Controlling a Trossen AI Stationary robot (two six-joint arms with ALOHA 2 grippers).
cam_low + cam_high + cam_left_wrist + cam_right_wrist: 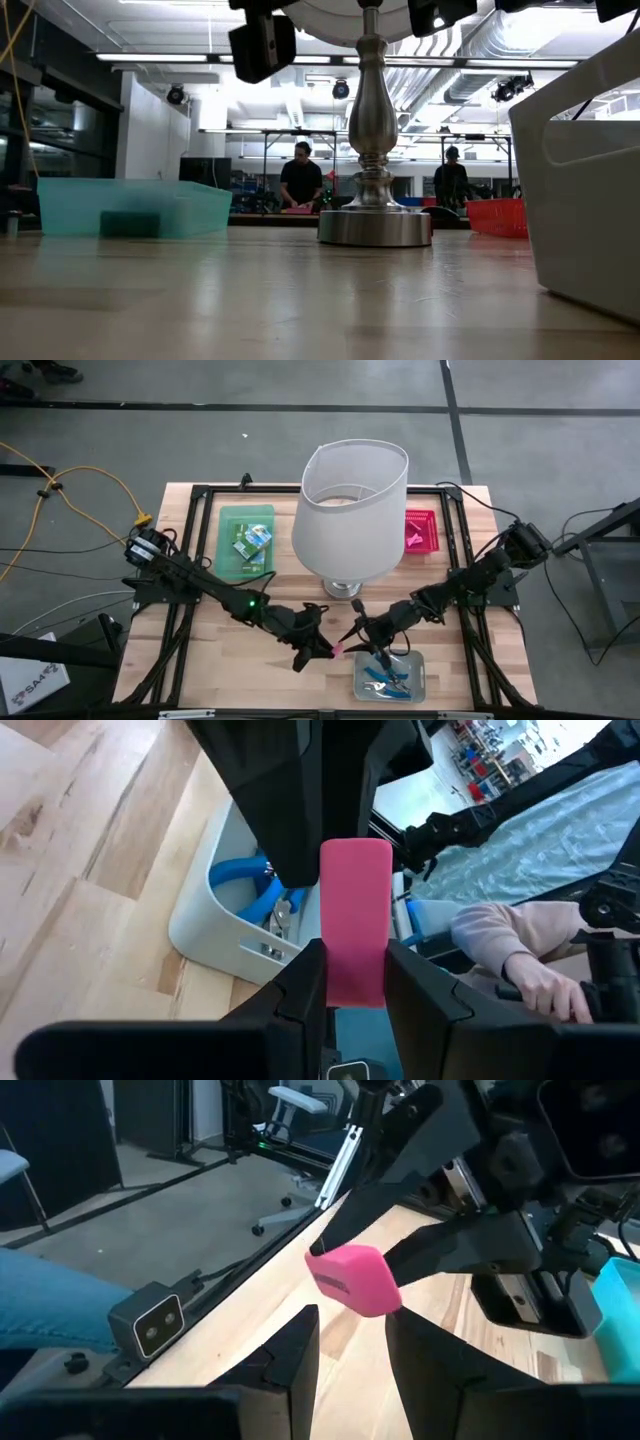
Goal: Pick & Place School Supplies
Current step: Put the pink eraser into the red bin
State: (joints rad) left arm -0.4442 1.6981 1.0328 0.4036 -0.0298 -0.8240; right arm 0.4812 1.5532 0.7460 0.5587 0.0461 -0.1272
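Pink eraser (354,920) pinched in left hand (322,647) (right hand (352,637) just beside).

Both dark arms reach in over the surface's near middle, tips almost meeting! The left tool (322,648) is clamped on a small pink eraser-like block (354,920), fingers (300,985) pressing both its sides, while the right tool (352,632) faces it just beside, its fingers (290,1350) spread apart.

Large lettering on white box at lower left; eraser (352,1281) print too small.
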